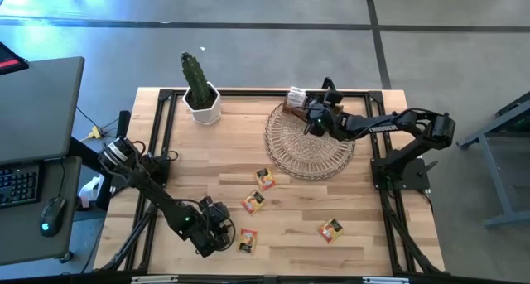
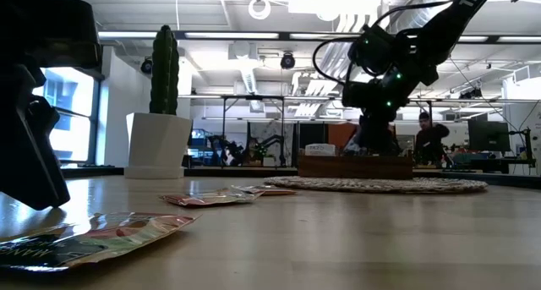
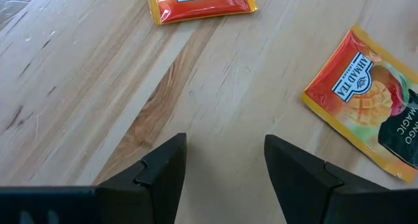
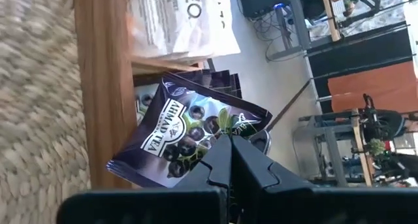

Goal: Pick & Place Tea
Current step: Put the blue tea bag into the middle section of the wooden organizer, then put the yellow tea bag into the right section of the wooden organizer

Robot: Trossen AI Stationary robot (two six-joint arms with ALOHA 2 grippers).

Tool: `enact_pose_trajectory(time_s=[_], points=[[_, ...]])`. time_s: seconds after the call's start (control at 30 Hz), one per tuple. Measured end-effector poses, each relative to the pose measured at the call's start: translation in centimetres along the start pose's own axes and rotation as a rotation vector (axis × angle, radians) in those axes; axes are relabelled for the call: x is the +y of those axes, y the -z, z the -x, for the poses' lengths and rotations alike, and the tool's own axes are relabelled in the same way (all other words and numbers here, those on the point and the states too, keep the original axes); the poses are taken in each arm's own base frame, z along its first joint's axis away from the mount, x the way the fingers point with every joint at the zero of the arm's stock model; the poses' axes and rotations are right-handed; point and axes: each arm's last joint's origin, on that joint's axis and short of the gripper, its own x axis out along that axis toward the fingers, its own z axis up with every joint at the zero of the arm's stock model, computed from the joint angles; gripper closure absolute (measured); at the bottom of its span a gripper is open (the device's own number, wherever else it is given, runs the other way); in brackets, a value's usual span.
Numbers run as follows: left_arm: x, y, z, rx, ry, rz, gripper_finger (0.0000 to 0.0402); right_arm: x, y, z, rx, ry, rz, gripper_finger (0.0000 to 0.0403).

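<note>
Your right gripper (image 4: 228,155) is pinched tight on a dark sachet (image 4: 189,136) with pale print, holding it by one edge over the wooden box (image 4: 104,87) that sits on the far side of the wicker mat (image 1: 308,142); more sachets already stand in the compartment behind it, so this looks like the drop-off step for this one, sachet at the box but not yet let go. Whether the sachet sits inside a compartment or just above the wall is hard to tell from the right wrist view, so check alignment before you release. Next move as I judge it: ease the sachet into the slot, open the fingers, lift clear of the box. Your left gripper (image 3: 222,162) hangs low over the near table edge with its fingers half open and nothing between them, bare wood under the gap. An orange sachet (image 3: 362,103) lies just beside it to one side and another orange one (image 3: 199,2) a little farther ahead. In the high view four orange sachets still lie loose on the table between the mat and the near edge (image 1: 265,179). For the left arm the next call is to shift over the nearest sachet (image 1: 247,240) and come down flat, since it is thin and lies flush on the wood
</note>
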Motion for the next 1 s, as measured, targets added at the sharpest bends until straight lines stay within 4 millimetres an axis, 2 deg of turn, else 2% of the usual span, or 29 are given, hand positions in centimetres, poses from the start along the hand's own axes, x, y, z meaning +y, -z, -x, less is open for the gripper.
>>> enact_pose_trajectory(time_s=[0.23,0.43,0.73,1.0], points=[[0.0,0.0,0.0,0.000,0.000,0.000,0.0199,-0.1,-0.1,0.0,-0.020,-0.007,0.140,0.0396],[0.0,0.0,0.0,0.000,0.000,0.000,0.0199,-0.5,-0.8,-0.1,-0.085,0.019,0.244,0.0361],[0.0,0.0,0.0,0.000,0.000,0.000,0.0199,-1.3,-0.5,-0.8,-0.073,0.030,0.245,0.0298],[0.0,0.0,0.0,0.000,0.001,0.000,0.0199,0.0,-1.4,0.7,-0.111,0.036,0.261,0.0285]])
